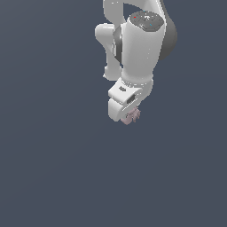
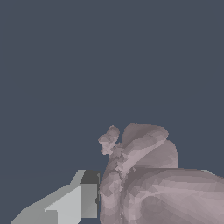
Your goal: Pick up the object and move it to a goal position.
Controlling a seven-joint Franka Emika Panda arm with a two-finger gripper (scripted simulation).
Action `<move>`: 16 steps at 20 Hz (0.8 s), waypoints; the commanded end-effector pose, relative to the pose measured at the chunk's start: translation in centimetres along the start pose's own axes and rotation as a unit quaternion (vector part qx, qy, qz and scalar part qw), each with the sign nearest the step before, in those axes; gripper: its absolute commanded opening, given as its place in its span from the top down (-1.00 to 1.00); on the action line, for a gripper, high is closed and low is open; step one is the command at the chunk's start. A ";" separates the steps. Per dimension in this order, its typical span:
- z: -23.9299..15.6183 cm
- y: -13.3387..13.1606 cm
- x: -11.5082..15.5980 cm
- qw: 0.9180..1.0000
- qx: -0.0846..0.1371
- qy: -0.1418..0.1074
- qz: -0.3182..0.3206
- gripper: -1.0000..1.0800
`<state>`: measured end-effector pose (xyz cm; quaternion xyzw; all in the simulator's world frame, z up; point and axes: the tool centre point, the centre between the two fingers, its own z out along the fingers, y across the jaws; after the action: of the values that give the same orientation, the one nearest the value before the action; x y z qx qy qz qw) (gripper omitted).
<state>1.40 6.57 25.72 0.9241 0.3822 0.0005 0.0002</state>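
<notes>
One lumpy pink-mauve object sits at the tip of the white tool, pressed against a grey finger in the wrist view; the tool is clenched on it.

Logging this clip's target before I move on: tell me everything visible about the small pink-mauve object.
The object is a tiny, lumpy, pale pink-mauve thing with a matte, faceted surface. The wrist view shows rounded lobes and a small knobbly nub sticking out from one side. It sits at the tip of the white gripper, mostly hidden by it in the exterior view. One grey finger lies against its side; the other is not visible. No surface beneath it can be made out.
</notes>
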 end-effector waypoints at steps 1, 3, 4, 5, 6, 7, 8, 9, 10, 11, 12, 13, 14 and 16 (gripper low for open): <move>-2.6 -0.5 1.1 1.000 0.000 0.000 0.000 1.00; -4.3 -0.8 1.9 1.000 0.001 0.000 0.000 1.00; -5.1 -0.9 2.3 1.000 0.001 0.000 0.000 1.00; -5.9 -1.0 2.6 1.000 0.001 0.000 0.000 1.00; -6.6 -1.1 3.0 1.000 0.001 0.000 0.000 1.00; -7.2 -1.2 3.3 1.000 0.001 0.000 0.001 1.00; -7.8 -1.3 3.5 1.000 0.001 0.000 0.001 1.00; -8.3 -1.4 3.8 1.000 0.001 0.000 0.001 1.00; -8.8 -1.4 4.0 1.000 0.001 0.000 0.001 1.00; -9.2 -1.5 4.3 1.000 0.001 0.000 0.001 1.00; -9.6 -1.5 4.4 1.000 0.001 0.000 0.001 1.00; -9.9 -1.6 4.6 1.000 0.001 0.000 0.001 1.00; -10.2 -1.6 4.8 1.000 0.001 0.000 0.001 1.00; -10.7 -1.7 5.0 1.000 0.001 0.000 0.001 1.00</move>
<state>3.64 11.13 36.01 0.9243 0.3817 0.0004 -0.0001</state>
